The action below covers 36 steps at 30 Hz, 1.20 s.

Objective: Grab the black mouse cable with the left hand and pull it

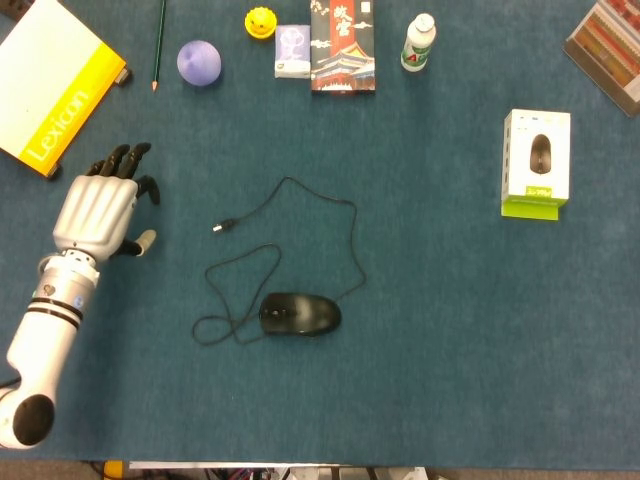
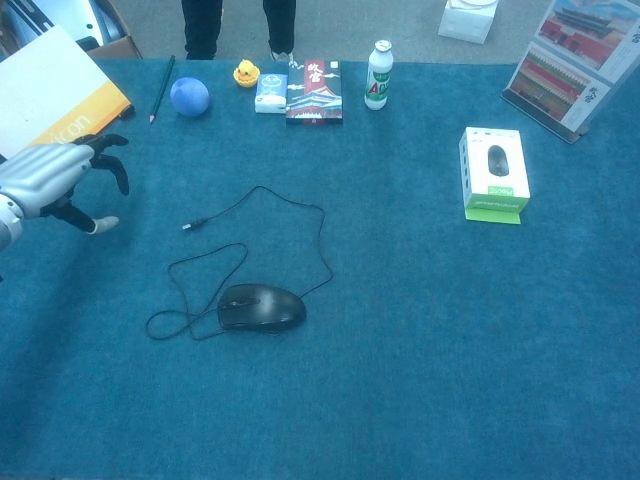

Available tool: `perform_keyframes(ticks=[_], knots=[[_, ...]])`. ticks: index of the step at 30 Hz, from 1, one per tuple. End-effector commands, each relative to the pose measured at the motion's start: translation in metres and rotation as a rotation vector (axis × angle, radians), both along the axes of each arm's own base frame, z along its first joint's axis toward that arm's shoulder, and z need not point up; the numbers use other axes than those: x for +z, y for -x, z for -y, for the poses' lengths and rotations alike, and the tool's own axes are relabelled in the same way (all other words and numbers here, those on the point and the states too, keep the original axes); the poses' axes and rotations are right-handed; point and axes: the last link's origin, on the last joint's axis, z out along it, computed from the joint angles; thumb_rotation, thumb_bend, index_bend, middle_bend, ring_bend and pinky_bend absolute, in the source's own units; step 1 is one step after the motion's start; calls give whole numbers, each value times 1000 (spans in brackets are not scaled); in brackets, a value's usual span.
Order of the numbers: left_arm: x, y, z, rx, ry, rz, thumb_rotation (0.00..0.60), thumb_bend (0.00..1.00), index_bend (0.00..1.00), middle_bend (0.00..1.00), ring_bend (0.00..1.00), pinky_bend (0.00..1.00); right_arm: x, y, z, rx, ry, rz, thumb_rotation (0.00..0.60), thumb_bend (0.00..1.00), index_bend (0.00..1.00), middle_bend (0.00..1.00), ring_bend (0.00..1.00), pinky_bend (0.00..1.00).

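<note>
Bare blue table [image 1: 170, 270] lies between the left robot hand [image 1: 98, 208] and the cable [image 1: 300, 200], whose plug end [image 1: 222, 226] is its nearest part. The yellow-and-white box [image 1: 55, 85] sits just beyond the hand's fingertips [image 1: 125, 158]. The pencil [image 1: 158, 45], ball [image 1: 198, 62] and bottle [image 1: 419, 42] line the far edge, well apart from the cable. The mouse [image 1: 299, 314] sits inside the cable's loops. The mouse box [image 1: 536, 162] stands far right.

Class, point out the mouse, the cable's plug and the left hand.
mouse [image 1: 300, 314], head view, top of body.
plug [image 1: 218, 227], head view, cable's free end.
left hand [image 1: 97, 212], head view, back of hand.
</note>
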Motion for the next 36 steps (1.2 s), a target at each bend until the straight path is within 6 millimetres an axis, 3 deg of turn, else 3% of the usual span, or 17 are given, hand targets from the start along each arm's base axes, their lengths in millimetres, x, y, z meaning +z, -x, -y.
perform_keyframes(ticks=[1, 23, 36], knots=[[-5, -3, 3, 21, -42, 31, 600, 269, 426, 50, 25, 174, 0, 0, 0, 1, 1, 1, 600, 199, 341, 263, 176, 297], [-36, -27, 6, 56, -63, 70, 600, 270, 427, 50, 24, 171, 6, 0, -1, 11, 21, 33, 600, 199, 341, 263, 177, 297], [-48, -29, 4, 61, -65, 83, 600, 269, 427, 50, 24, 162, 14, -1, -4, 42, 50, 74, 600, 199, 341, 263, 176, 297]])
